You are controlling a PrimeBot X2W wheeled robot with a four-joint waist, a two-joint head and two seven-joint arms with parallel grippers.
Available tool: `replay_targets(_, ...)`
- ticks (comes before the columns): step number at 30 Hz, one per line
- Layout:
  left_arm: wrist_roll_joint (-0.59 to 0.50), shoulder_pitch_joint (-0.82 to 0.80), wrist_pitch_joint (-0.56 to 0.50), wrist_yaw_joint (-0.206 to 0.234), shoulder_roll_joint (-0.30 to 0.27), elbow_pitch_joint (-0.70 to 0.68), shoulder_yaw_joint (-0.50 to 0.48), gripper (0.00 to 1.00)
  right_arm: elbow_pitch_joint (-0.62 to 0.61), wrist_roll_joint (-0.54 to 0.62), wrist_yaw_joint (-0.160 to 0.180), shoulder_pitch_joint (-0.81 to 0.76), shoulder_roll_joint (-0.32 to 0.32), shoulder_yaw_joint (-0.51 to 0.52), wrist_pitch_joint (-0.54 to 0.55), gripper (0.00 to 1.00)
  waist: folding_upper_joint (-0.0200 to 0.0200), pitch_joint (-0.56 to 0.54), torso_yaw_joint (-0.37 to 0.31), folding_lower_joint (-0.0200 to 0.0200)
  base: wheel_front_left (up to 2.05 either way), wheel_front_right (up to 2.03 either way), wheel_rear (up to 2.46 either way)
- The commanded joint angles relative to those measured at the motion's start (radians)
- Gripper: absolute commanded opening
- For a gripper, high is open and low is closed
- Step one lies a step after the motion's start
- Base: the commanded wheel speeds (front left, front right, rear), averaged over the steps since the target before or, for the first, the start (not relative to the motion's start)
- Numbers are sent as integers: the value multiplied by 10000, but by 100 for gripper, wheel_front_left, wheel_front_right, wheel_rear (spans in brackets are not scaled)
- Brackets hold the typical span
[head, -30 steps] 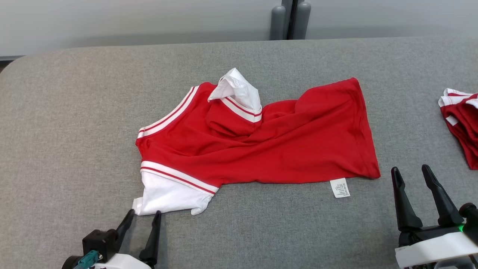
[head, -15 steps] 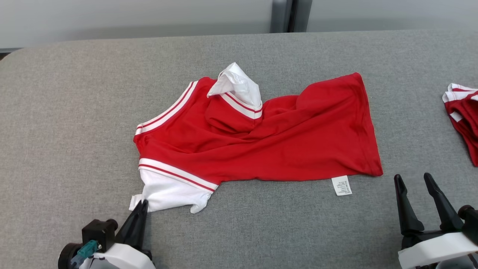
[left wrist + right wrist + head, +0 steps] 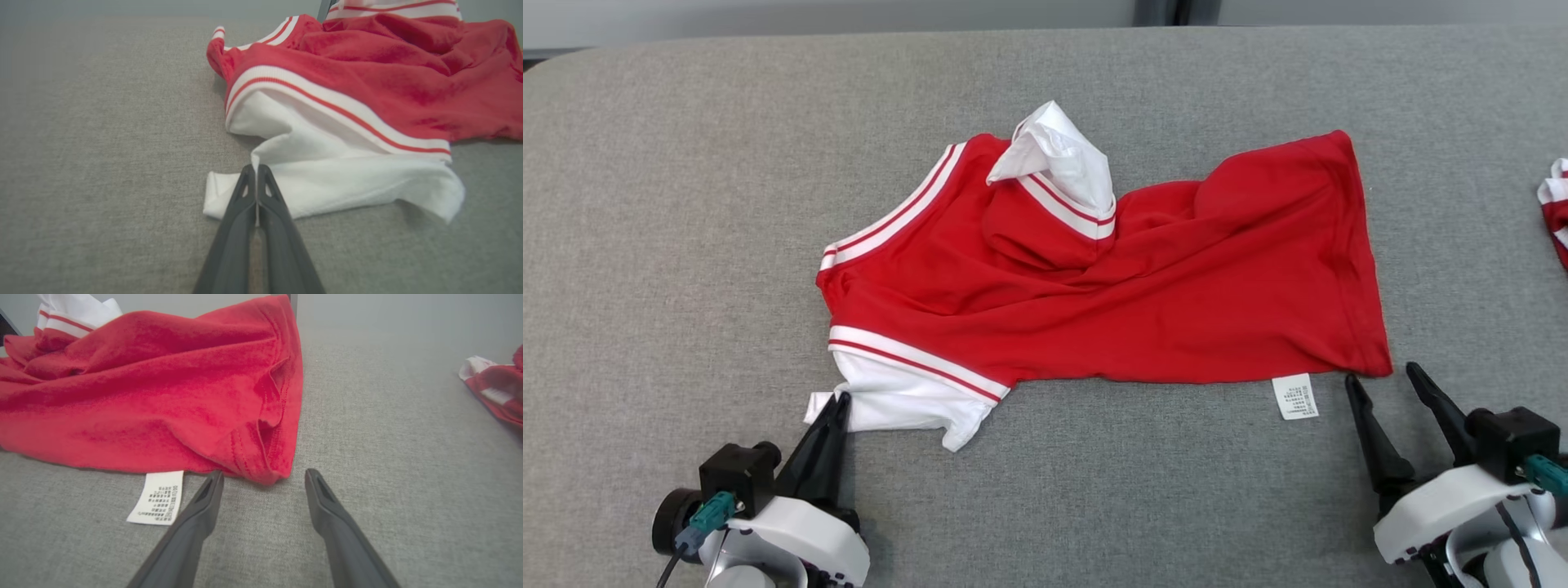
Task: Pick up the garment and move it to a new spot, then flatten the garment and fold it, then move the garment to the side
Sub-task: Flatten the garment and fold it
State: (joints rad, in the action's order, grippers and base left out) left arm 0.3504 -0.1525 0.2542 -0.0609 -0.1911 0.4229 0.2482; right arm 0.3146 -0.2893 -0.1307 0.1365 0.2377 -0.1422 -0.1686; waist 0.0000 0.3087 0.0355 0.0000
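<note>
Overhead, the garment [image 3: 1143, 310] stretches crosswise on the counter [image 3: 686, 204] between the left claw [image 3: 837, 402] and the right claw [image 3: 1382, 376]. Along the left claw, it clenches the white sleeve [image 3: 347, 183] edge. Along the right claw, released, the red hem corner [image 3: 273, 457] lies just ahead.
</note>
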Motion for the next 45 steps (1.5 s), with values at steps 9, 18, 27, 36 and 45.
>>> replay_targets(9,-74,-273,95,-46,9,-260,-56,0,859,95,-3,777,442,-784,-373,0,0,73,89,0,0,0,0)
replay_targets(18,-37,-310,106,213,-161,-1515,-527,0,29,-647,-3,654,369,-863,-632,0,0,-112,-3,0,0,0,0)
replay_targets(27,-260,-1098,-154,563,-645,-3678,-929,0,-2240,-1801,-3,522,302,-320,-300,0,0,-348,-157,0,0,0,0)
replay_targets(36,-389,-3130,-917,553,-1120,-5319,-1140,0,-4437,-2826,-5,1451,501,448,607,0,0,-689,-303,0,0,0,0)
replay_targets(45,-249,-5458,-2102,311,-1621,-5996,-1209,0,-5514,-3606,-5,3015,514,1098,1290,0,0,-1328,-580,0,0,0,0)
